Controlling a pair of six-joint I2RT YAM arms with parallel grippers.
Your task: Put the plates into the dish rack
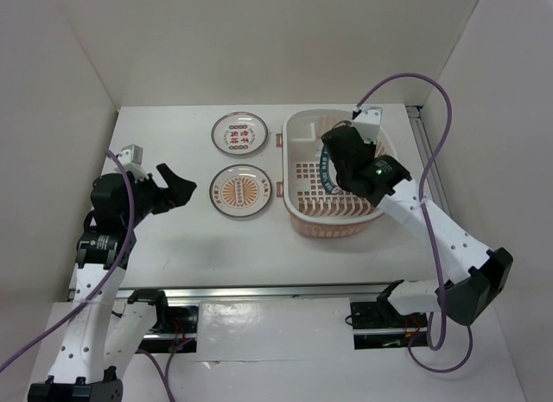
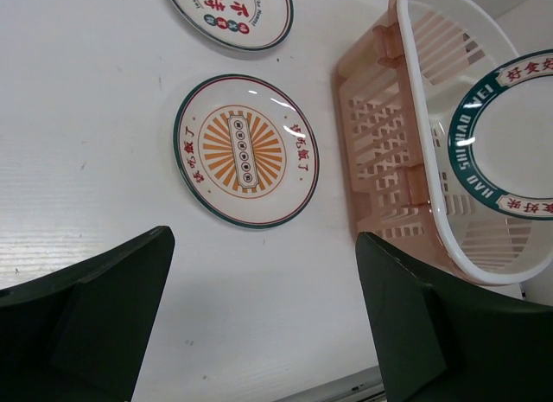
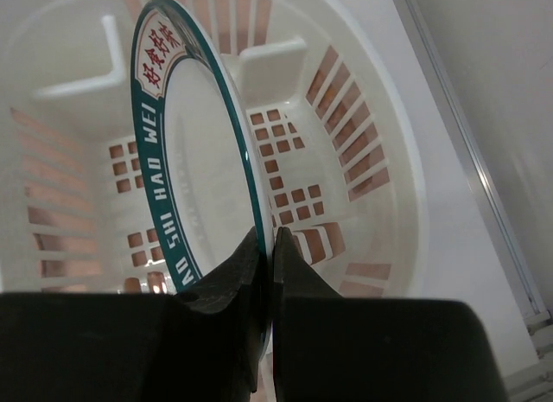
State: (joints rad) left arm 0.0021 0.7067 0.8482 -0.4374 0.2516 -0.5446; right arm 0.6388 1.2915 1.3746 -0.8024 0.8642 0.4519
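From above, the left arm [image 1: 108, 213] sits over the left part of the white table [image 1: 173, 246], its jaws spread wide and holding nothing, well apart from every plate. The right arm [image 1: 415, 213] reaches over the pale pink-and-white oval plastic dish rack [image 1: 298, 125], which stands right of centre, and its jaws pinch a small round white plate with a dark green rim [image 1: 327, 173], held on edge above the rack. Just left of the rack two more plates lie flat on the table: the small round white plate with red and green characters [image 1: 239, 132] farther back, and the small round white plate with an orange sunburst centre [image 1: 241, 191] nearer. The left wrist view shows the spread jaws as two dark shapes in the lower corners with only bare table between them; beyond them lie the sunburst plate [image 2: 246, 149] and part of the character plate [image 2: 229, 13]. The pink slotted wall of the rack [image 2: 380, 160] stands to the right, and the green-rimmed plate [image 2: 518, 130] shows above its open top, its lettered band readable, which the overhead view does not give. The right wrist view alone shows the grip up close: the jaws are pressed together on the lower rim of the green-rimmed plate [image 3: 203, 160], which stands nearly upright over the rack's [image 3: 346, 160] slotted grid bottom.
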